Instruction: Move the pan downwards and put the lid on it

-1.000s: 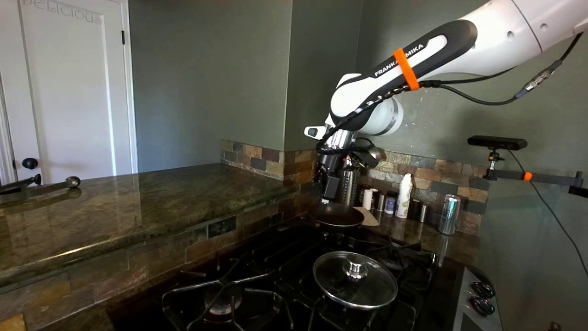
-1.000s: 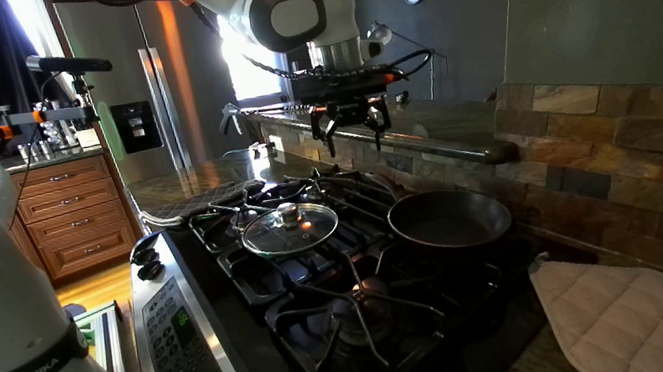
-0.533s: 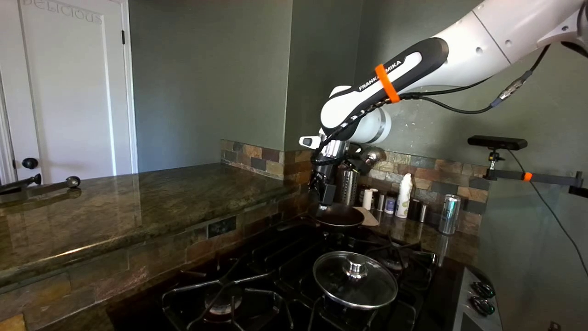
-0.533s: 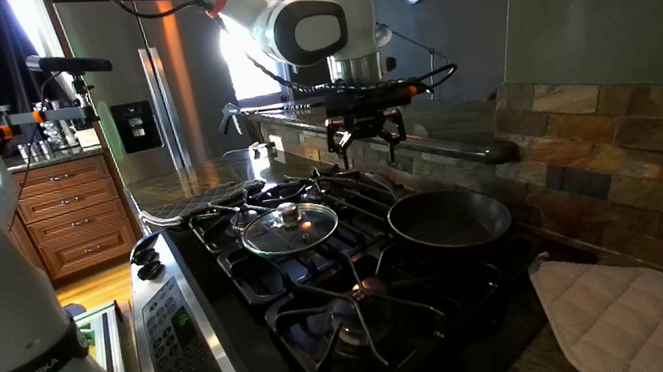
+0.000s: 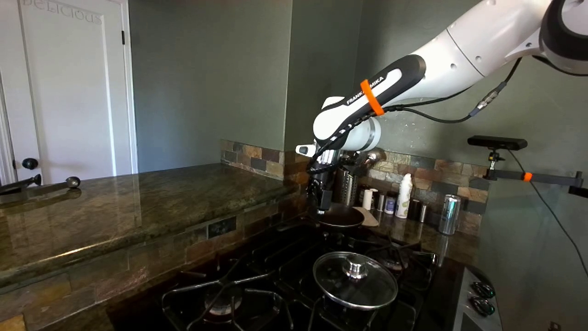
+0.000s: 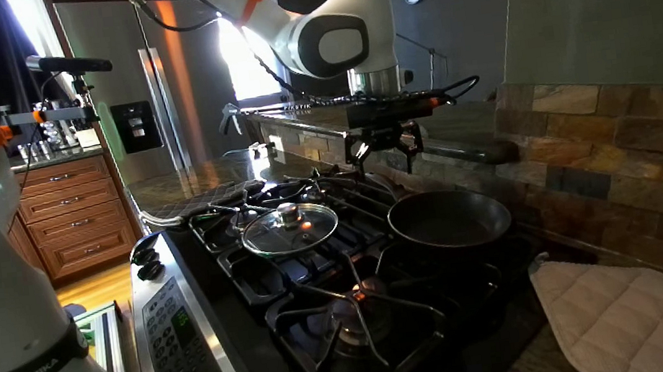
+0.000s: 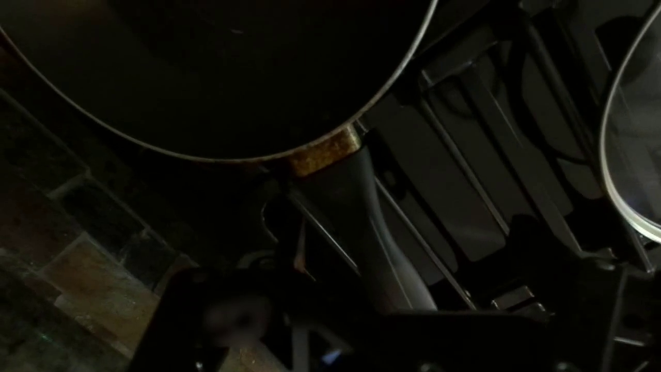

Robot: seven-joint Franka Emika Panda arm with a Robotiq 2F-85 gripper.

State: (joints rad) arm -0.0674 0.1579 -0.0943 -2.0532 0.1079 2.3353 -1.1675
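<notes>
Jaws just dropped nearer the pan [image 6: 449, 220], spread apart; I'd grab its handle [image 7: 360, 230] (probably stiff, pan lightish, might slide).

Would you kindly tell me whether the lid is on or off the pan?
Off: in both exterior views the lid sits apart from the pan, whose dark inside shows uncovered.

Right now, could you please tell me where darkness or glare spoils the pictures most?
Wrist view: very dark, the pan nearly black inside; in an exterior view, the window is blown out white and the lid shows an orange glint.
</notes>
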